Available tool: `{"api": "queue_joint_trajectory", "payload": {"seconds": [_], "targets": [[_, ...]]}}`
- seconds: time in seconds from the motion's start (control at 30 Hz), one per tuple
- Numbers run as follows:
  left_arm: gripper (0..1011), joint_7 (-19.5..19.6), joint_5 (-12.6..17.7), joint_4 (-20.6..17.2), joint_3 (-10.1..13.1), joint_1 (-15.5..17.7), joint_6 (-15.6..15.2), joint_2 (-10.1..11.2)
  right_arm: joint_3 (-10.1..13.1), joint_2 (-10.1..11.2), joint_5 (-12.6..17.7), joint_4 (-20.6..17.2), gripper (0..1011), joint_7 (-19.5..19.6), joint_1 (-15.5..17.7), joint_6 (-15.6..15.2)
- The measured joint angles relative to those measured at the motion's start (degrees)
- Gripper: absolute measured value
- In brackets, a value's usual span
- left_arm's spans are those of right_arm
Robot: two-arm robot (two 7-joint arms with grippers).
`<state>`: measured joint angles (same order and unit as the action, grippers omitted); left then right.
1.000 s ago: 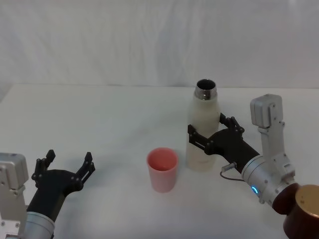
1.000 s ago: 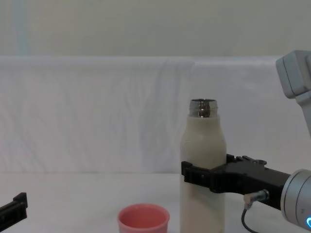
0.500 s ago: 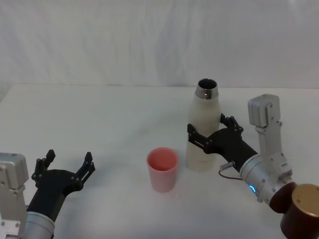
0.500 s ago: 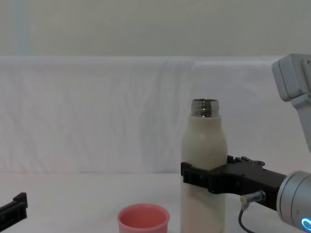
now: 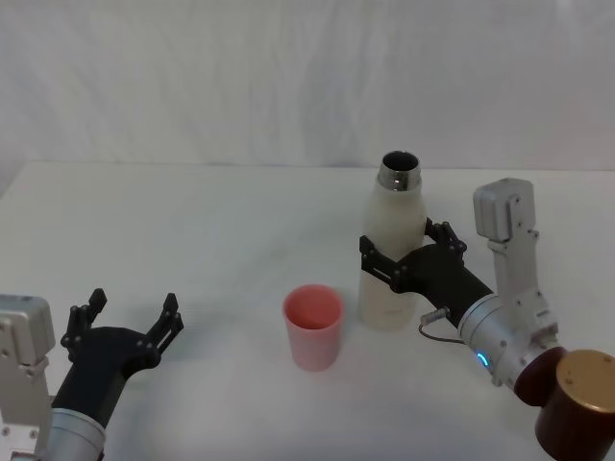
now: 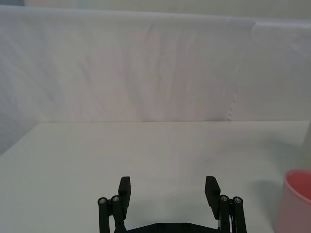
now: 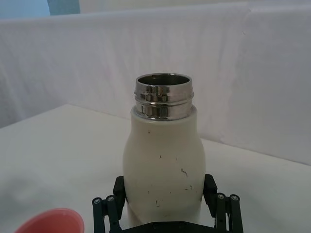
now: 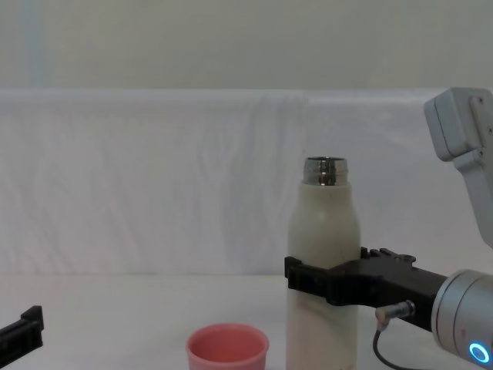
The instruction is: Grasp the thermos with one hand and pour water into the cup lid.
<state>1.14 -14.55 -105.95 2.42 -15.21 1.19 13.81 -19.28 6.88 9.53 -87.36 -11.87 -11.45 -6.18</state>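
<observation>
Thermos: the tall cream-white matte thermos [image 5: 392,252] with its shiny threaded steel neck stands upright on the white table [image 5: 221,221], cap off, mouth open to the ceiling; from the table's middle it sits at about 3 o'clock.
Thermos close up: in the right wrist view the thermos [image 7: 163,162] shows small dark specks on its rounded body, and the steel rim gleams.
Right gripper: the black two-jaw right gripper [image 5: 399,259] on its silver-grey wrist with the blue ring light reaches in from 4 o'clock and its jaws are open around the thermos body, one jaw on each side, about halfway up.
Side check: in the chest view the right gripper [image 8: 327,279] makes a dark band across the thermos [image 8: 324,254], whose base runs below the edge of the view.
Cup lid: the small round salmon-pink plastic cup lid [image 5: 312,326] stands upright and open-topped at 8 o'clock of the thermos, near it but apart, a strip of table between them.
Cup lid elsewhere: its rim peeks in at the chest view [image 8: 227,345] and the left wrist view [image 6: 293,200].
Left gripper: the black left gripper [image 5: 125,322] rests parked near the table's 7 o'clock corner, jaws spread wide, gripping nothing, well apart from the cup lid.
</observation>
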Motion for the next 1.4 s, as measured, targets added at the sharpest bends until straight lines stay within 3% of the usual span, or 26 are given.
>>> {"api": "queue_joint_trajectory", "payload": {"seconds": [1.13,1.4], "targets": [[1001,0.00,0.00,0.00,0.00,0.00,0.00,0.00,0.52,-1.12,-0.53,2.86,1003,0.11,-1.31,-0.34],[1001,0.00,0.00,0.00,0.00,0.00,0.00,0.00,0.47,-1.08,-0.53,2.75,958,0.11,-1.26,-0.35]]}}
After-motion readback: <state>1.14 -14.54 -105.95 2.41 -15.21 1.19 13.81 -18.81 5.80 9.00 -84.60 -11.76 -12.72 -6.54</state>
